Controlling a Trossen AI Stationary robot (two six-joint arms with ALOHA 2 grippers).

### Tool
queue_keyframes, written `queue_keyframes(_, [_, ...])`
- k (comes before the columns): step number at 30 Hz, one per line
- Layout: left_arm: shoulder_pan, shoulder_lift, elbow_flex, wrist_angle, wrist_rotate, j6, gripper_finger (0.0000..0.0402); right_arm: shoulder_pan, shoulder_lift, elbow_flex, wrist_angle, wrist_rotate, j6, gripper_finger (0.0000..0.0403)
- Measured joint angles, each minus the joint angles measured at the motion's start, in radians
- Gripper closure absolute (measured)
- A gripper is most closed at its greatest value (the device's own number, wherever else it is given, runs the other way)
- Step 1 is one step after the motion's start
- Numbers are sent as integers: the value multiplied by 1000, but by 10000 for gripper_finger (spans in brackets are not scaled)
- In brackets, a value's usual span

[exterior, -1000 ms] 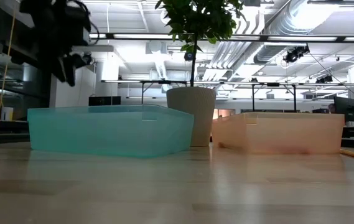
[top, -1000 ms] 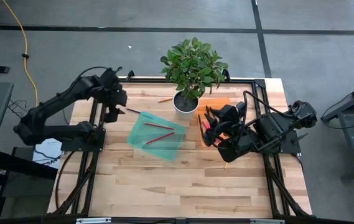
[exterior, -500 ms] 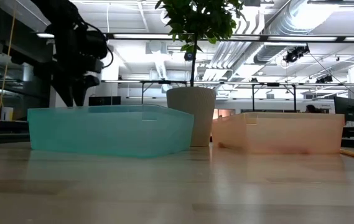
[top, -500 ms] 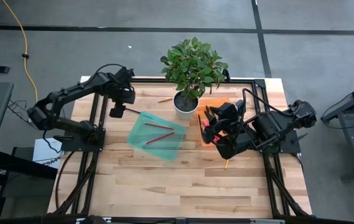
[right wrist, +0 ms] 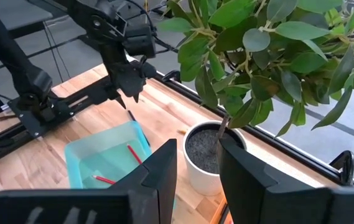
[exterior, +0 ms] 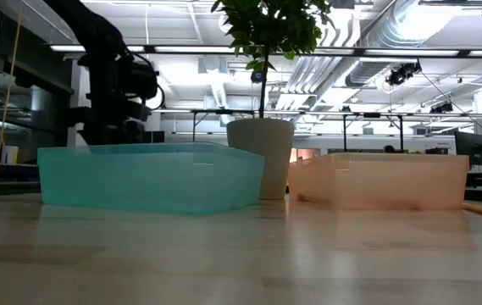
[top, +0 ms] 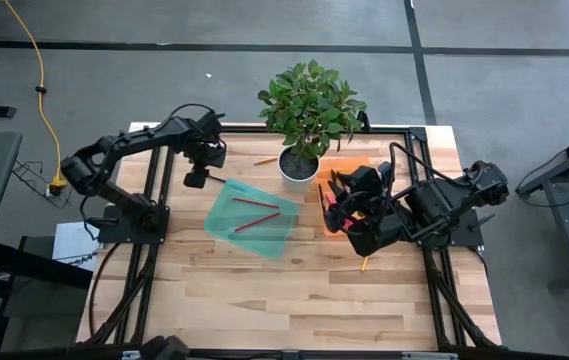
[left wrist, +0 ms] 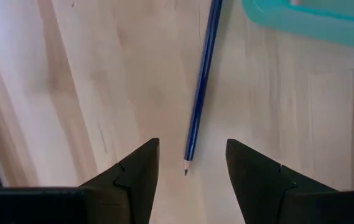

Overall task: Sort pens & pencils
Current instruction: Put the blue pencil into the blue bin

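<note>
My left gripper is open and hangs over a dark blue stick with a sharpened point. The stick lies flat on the wood by the teal tray's far left corner, and its point sits between the fingertips, untouched. Two red pencils lie in that tray. My right gripper is open over the orange tray, where pink pens show beside it. An orange pencil lies left of the plant pot, and a yellow one lies by the right arm.
A potted plant stands between the two trays at the far side, and its leaves spread over the pot and the table's far edge. The teal tray's wall lies close to the left gripper. Bare wood covers the near half of the table.
My left gripper has swung toward the table's right, toward the teal tray's far left corner, and has come down over the blue stick. The right arm has kept still.
</note>
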Motion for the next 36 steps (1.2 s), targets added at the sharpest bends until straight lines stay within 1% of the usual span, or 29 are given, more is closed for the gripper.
queue_keyframes(8, [0,78,0,29,-16,1,229,0,0,0,0,-25,0,295])
queue_keyframes(15, [0,129,0,47,-6,-1,229,1,0,0,0,-43,0,295])
queue_keyframes(22, [0,139,0,81,14,-9,229,1,0,0,0,-50,0,295])
queue_keyframes(30, [0,139,0,83,35,-17,229,1,0,0,0,-50,0,295])
queue_keyframes(36, [0,139,0,76,75,-16,229,1,0,0,-1,-50,14,295])
